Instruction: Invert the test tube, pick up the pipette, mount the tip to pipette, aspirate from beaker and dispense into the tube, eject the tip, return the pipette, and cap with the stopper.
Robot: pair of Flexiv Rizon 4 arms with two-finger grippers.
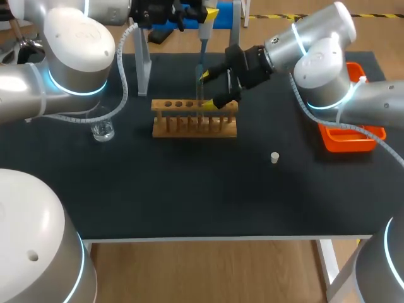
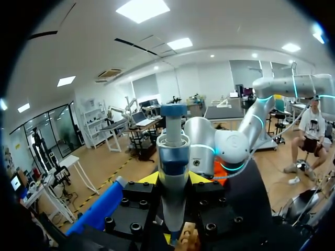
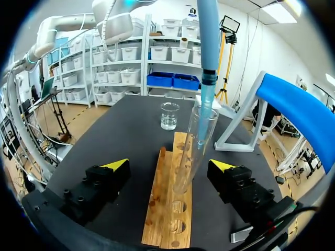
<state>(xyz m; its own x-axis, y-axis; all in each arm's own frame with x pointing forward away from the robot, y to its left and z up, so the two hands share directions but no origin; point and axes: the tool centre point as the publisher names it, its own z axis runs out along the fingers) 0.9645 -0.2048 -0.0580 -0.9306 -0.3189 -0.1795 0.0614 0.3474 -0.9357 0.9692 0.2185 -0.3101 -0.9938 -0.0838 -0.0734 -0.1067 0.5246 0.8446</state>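
Left gripper (image 2: 172,180): fingers clamped on the pipette (image 2: 172,157) body from both sides, holding it upright above the wooden rack (image 1: 194,120).

Rack sits mid-surface on the black table (image 1: 189,196), toward the far edge. The test tube (image 3: 191,151) stands in a hole of the rack, leaning slightly. The pipette's tip (image 3: 204,107) reaches down into the tube's mouth.

Right gripper (image 3: 169,165): fingers spread wide. The tube stands between them, nearer one finger, and I see neither finger touching the glass.

Beaker (image 1: 102,130): toward the left edge, well apart from the rack, upright.

Stopper (image 1: 274,157): alone on the surface, right of the middle and nearer the front edge than the rack.

Orange tray (image 1: 353,140): at the right edge, partly under my right arm.

Pipette stand (image 1: 144,66): near the far edge, behind the rack's left end.
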